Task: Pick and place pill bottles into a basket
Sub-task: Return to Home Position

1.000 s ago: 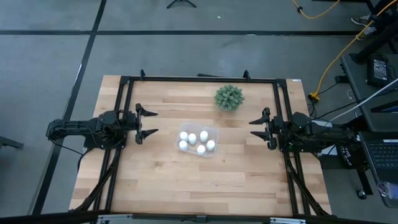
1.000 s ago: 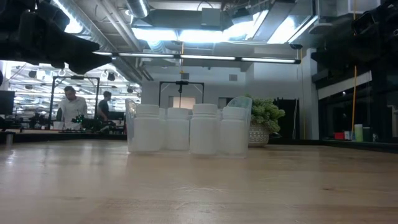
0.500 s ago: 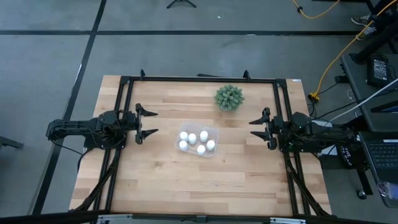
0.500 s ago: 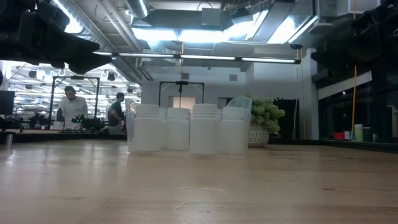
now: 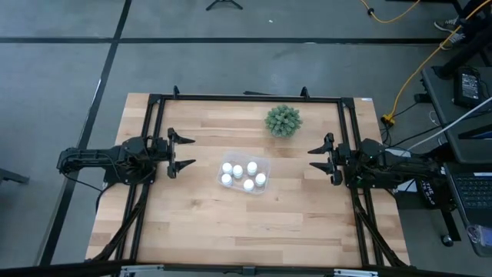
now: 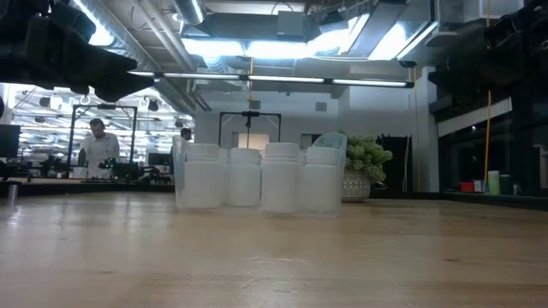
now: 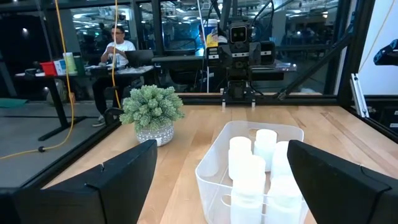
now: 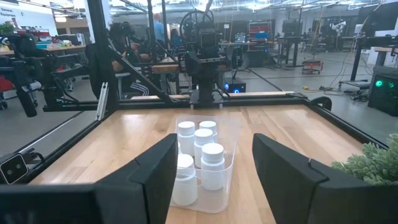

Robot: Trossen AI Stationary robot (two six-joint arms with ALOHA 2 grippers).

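The job looks finished. The small white capped pill bottles (image 5: 237, 171) stand upright and packed close together inside the clear rectangular plastic basket (image 7: 210, 174) at the middle of the wooden desk (image 5: 200, 223). None shows loose on the boards, and from above I count six caps. The left pincer (image 5: 188, 151) hangs open and empty at the desk's left edge, the right pincer (image 5: 314, 159) likewise at the right, both well apart from the basket. A green spiky plant (image 5: 284, 121) sits on the far side.
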